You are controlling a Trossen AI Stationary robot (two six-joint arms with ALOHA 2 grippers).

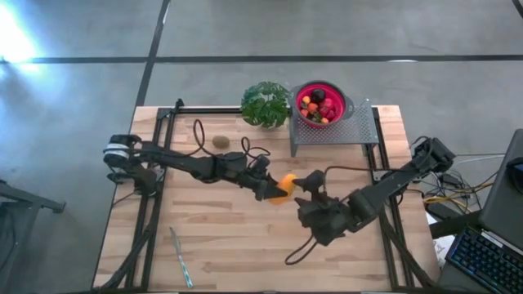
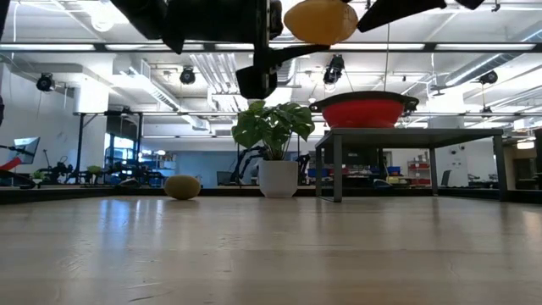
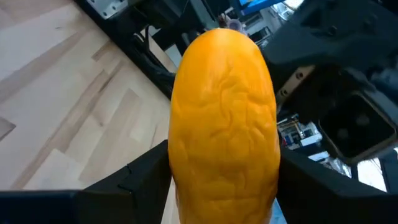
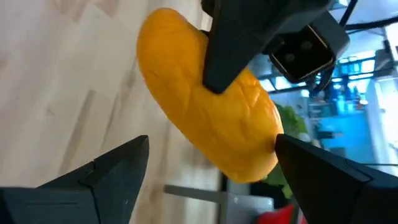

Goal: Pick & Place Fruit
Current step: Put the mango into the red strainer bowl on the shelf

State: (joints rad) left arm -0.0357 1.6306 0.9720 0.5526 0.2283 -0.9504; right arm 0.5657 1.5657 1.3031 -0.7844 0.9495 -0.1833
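An elongated yellow-orange fruit (image 1: 284,189) hangs in the air over the table's middle, shut in my left gripper (image 1: 275,193), which reaches in from the left. It fills the left wrist view (image 3: 224,124) and shows high up in the low view (image 2: 320,20). My right gripper (image 1: 305,184) comes from the right and is open. Its fingers (image 4: 118,171) stand wide on either side of the fruit's free end (image 4: 249,155) without touching it. An olive-brown kiwi (image 1: 221,141) lies on the table at the far left. Several small fruits fill a red bowl (image 1: 304,88). My left gripper pinches the yellow-orange fruit between its two fingers (image 3: 140,177), one on each long side (image 3: 186,168). One finger (image 4: 227,50) lies across the fruit near its middle. The fingers come roughly level from the table's left. The fruit is lifted clear of the table (image 2: 320,20).
The red bowl sits on a perforated metal stand (image 1: 351,126) at the far right, seen also in the low view (image 2: 364,110). A leafy potted plant (image 1: 265,104) stands left of it. A thin pale stick (image 1: 181,258) lies near the front left. Cables trail behind both arms.
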